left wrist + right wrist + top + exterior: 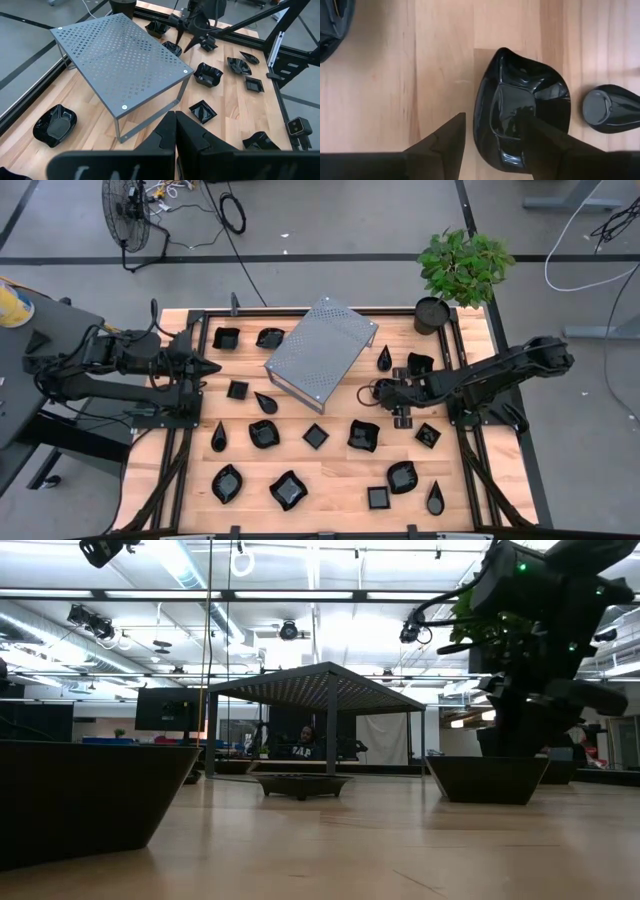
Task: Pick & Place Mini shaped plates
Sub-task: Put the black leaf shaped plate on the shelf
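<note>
The glossy black wavy-rimmed mini plate (522,107) lies flat on the light wooden table (385,90), right of the grey perforated metal box. The right gripper (492,140) hangs directly over it with its jaws spread: one dark finger (542,145) reaches over the dish's hollow, the other (442,145) stands outside the rim, over bare wood, so the near rim sits between them. Whether either finger touches the dish cannot be told. The dish holds nothing.

The right wrist view alone shows this straddle; from above, the right gripper (383,392) hides the dish. That wrist view also catches a small black teardrop plate (612,108) just beside the dish.

The high view shows the other glossy black mini plates (288,489) scattered singly over the table, the perforated box (320,350) standing tilted near the middle, and a black round pot with a green plant (432,315) at the far right corner.

The left gripper (212,367) waits at the table's left edge, its jaws pressed together, holding nothing.
</note>
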Controlling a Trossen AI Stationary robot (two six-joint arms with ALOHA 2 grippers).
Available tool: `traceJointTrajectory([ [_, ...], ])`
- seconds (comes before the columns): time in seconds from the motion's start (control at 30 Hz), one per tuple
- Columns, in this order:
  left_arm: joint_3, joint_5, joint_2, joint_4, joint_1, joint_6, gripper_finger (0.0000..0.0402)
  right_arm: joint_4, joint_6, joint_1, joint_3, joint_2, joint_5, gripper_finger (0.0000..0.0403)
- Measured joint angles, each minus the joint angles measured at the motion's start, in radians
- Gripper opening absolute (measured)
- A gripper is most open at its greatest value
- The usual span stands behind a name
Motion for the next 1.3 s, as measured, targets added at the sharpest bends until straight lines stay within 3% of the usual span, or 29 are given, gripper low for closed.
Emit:
traceJointTrajectory([
  [0.77, 0.0, 0.0, 0.0, 0.0, 0.0, 0.0, 0.0005, 0.135, 0.0, -0.007, -0.125, 0.0, -0.011, 0.0182],
  [0.97, 0.0, 0.0, 0.0, 0.0, 0.0, 0.0, 0.0005, 0.138, -0.001, -0.007, -0.125, 0.0, -0.014, 0.0143],
  [1.3, 0.0, 0.0, 0.0, 0.0, 0.0, -0.001, 0.0005, 0.138, -0.003, -0.008, -0.126, 0.0, -0.008, 0.0047],
])
